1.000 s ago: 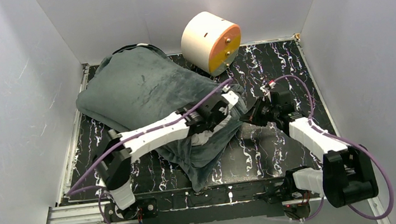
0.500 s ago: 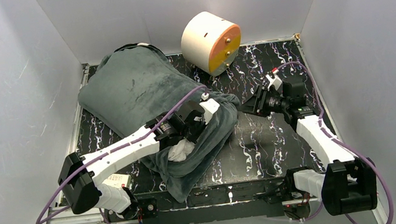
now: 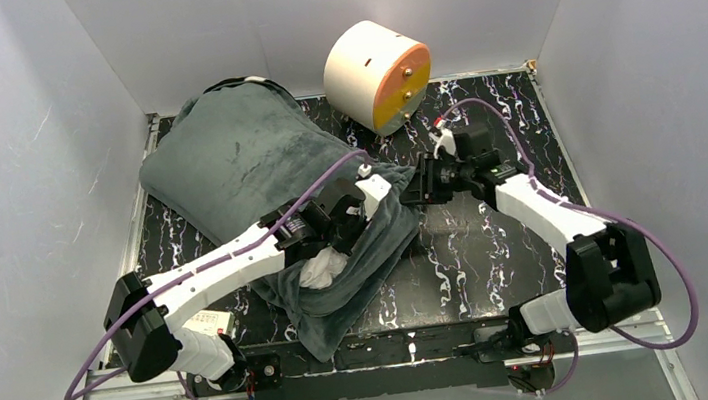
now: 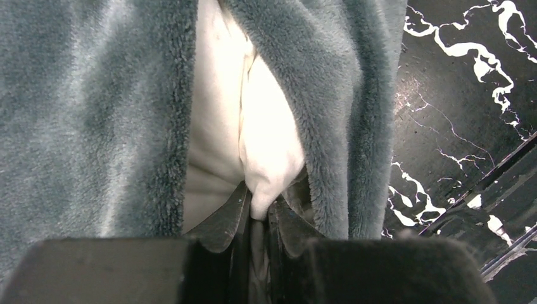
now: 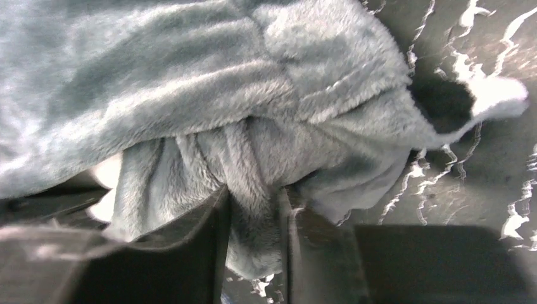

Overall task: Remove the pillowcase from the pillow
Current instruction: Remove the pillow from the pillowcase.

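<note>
Left end effector (image 4: 258, 214) pinches the pillow (image 4: 266, 145) inside the pillowcase (image 4: 88, 107).

The pillowcase (image 3: 245, 162) hides most of the pillow (image 4: 269, 152).

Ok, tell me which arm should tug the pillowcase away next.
Right, probably: the right gripper straddles a fold of the pillowcase, while the left gripper pinches a corner of the pillow.

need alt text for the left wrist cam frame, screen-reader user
Close-up: the left end effector is shut on a corner of the white pillow, which pokes out through the opening of the grey plush pillowcase. The black, white-veined table shows at the right edge.
</note>
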You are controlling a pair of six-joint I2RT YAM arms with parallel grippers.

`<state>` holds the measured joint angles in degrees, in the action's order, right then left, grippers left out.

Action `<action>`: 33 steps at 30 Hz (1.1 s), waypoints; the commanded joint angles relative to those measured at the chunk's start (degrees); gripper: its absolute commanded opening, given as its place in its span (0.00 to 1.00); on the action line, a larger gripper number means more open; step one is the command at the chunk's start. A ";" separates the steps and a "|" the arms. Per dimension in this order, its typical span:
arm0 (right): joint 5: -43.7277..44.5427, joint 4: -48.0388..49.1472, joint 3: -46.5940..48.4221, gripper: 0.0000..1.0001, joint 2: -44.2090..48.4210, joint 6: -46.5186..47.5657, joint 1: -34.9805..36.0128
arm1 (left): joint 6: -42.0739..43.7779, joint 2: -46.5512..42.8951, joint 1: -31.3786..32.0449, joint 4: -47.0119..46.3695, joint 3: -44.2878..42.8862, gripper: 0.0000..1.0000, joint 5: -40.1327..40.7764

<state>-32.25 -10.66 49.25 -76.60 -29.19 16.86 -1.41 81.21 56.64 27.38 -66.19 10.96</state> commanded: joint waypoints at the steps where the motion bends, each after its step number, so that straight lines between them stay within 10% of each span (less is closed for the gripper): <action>1: 17.91 -2.23 5.34 0.29 -1.82 1.24 3.07 | -1.42 -2.42 -1.10 5.55 -0.58 0.00 2.75; 6: 40.59 -4.57 3.05 0.00 -1.43 1.54 -2.40 | -3.09 -4.44 -1.04 8.69 -0.34 0.00 8.52; 14: 14.11 -2.51 1.82 0.00 -12.16 3.45 -11.37 | -6.08 -8.45 -1.15 9.40 3.24 0.00 11.17; 23: 10.74 1.54 -1.05 0.02 -11.28 1.45 -6.11 | -3.38 -6.27 -1.18 8.21 -3.55 0.02 3.17; 33: 9.49 -2.18 -0.50 0.24 -0.06 -0.39 -4.51 | -2.45 2.53 -1.18 9.51 -22.96 0.85 -3.95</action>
<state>-26.83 -12.34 48.90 -80.40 -30.02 12.45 -5.89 81.76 55.99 34.17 -79.55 7.94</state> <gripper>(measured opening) 0.194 0.760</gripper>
